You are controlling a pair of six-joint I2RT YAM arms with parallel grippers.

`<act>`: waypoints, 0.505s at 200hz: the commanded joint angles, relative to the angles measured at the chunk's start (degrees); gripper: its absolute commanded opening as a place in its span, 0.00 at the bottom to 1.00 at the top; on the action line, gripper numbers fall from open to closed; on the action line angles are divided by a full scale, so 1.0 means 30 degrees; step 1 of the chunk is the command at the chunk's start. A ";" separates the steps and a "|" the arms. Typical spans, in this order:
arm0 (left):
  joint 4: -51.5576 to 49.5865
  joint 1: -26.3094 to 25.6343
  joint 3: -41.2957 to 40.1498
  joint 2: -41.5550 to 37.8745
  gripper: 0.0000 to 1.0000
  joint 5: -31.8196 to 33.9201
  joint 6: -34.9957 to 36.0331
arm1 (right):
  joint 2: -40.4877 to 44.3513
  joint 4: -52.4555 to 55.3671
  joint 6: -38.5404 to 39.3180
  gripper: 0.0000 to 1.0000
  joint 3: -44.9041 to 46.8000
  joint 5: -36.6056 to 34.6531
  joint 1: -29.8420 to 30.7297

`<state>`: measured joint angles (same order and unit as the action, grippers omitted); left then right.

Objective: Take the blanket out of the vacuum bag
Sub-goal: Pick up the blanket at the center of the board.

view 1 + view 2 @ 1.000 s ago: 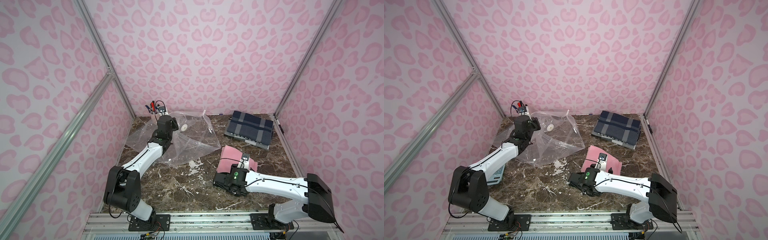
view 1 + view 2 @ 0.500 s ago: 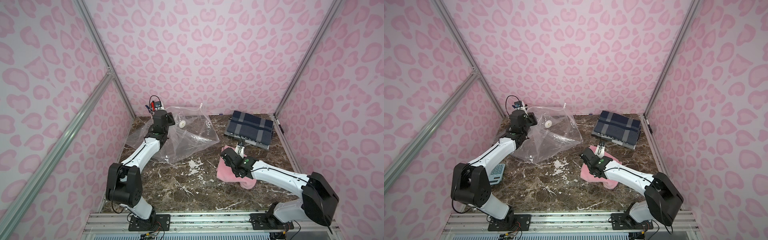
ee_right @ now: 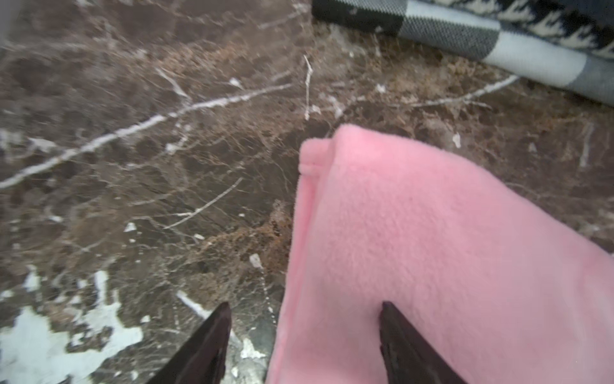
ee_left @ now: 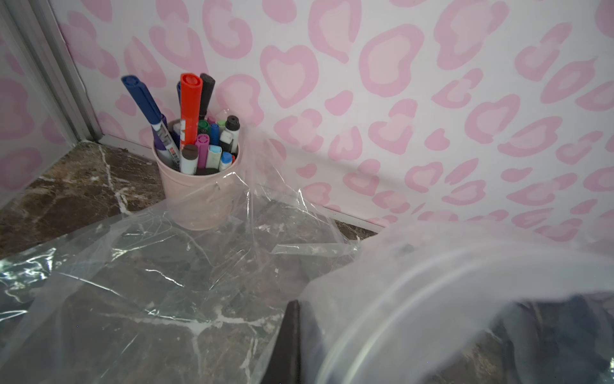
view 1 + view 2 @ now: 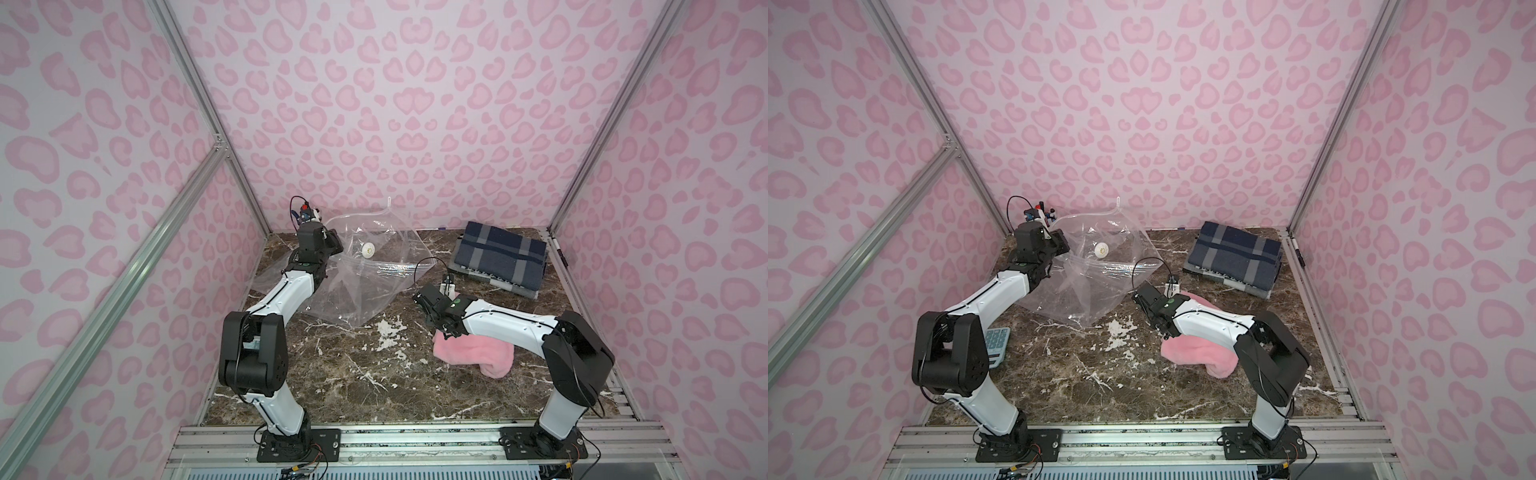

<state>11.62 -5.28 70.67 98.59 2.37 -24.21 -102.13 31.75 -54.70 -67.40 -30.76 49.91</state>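
Observation:
The clear vacuum bag (image 5: 365, 286) (image 5: 1084, 291) lies crumpled at the back left, empty, its round white valve cap (image 5: 368, 249) facing up. My left gripper (image 5: 330, 245) (image 5: 1061, 244) is shut on the bag's raised edge. In the left wrist view the plastic (image 4: 432, 282) drapes over my dark fingers (image 4: 292, 345). The pink blanket (image 5: 473, 353) (image 5: 1200, 353) (image 3: 432, 249) lies on the table outside the bag, partly under my right arm. My right gripper (image 5: 418, 298) (image 5: 1138, 300) (image 3: 304, 309) hangs open just above the blanket's edge, holding nothing.
A folded navy plaid blanket (image 5: 498, 257) (image 5: 1233, 257) (image 3: 465, 36) sits at the back right. A cup of markers (image 4: 199, 196) (image 5: 305, 212) stands in the back left corner beside the bag. A calculator (image 5: 996, 340) lies by the left arm. Pink walls enclose three sides.
My right gripper swung from the table's front down and back over the pink blanket and opened a little wider. My left gripper carried the bag's edge toward the back left corner.

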 commanded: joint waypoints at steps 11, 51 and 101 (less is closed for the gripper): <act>0.1216 0.0270 -0.0092 0.0257 0.04 -0.1434 -0.0799 | -0.1276 0.2760 -0.1917 0.71 -0.0592 -0.1044 0.0500; 0.1664 0.0638 -0.0384 0.0215 0.04 -0.2320 -0.1303 | -0.2233 0.1815 -0.2488 0.71 0.0189 0.0048 0.0562; 0.1947 0.1403 -0.0824 -0.0264 0.04 -0.2842 -0.1746 | -0.2335 0.1890 -0.3179 0.68 0.2163 0.1707 0.0477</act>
<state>15.44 -1.98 68.10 98.78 -4.71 -28.62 -108.84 34.94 -63.05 -64.99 -33.28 51.86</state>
